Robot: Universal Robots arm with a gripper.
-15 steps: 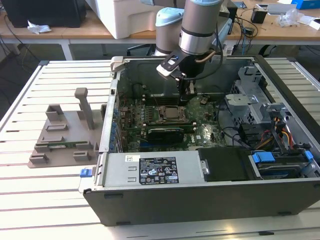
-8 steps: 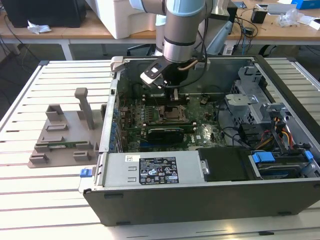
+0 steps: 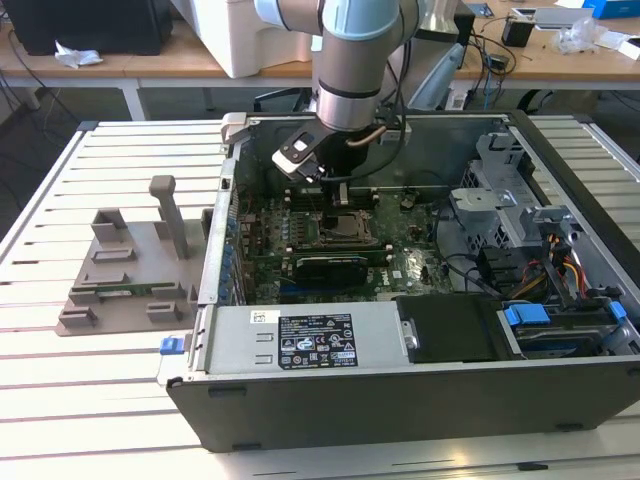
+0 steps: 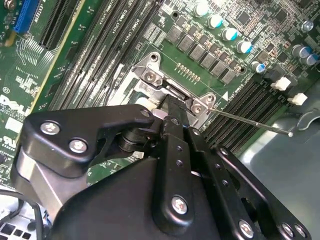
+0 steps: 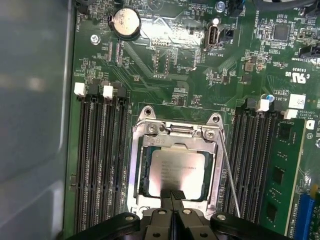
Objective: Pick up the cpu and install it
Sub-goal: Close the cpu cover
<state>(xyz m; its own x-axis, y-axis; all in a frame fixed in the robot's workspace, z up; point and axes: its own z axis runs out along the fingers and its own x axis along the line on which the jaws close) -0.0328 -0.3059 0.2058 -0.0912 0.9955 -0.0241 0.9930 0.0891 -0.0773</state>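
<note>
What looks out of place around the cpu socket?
The thin lever beside the socket slants away from it, seemingly unlatched, while the cpu lies square inside. Nothing else stands out.

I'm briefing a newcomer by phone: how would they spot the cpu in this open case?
In the open case, find the green motherboard and the metal-framed socket between its two banks of black memory slots. The cpu lies flat in that socket, at the tip of the gripper; it is the only silvery-grey square plate there.
</note>
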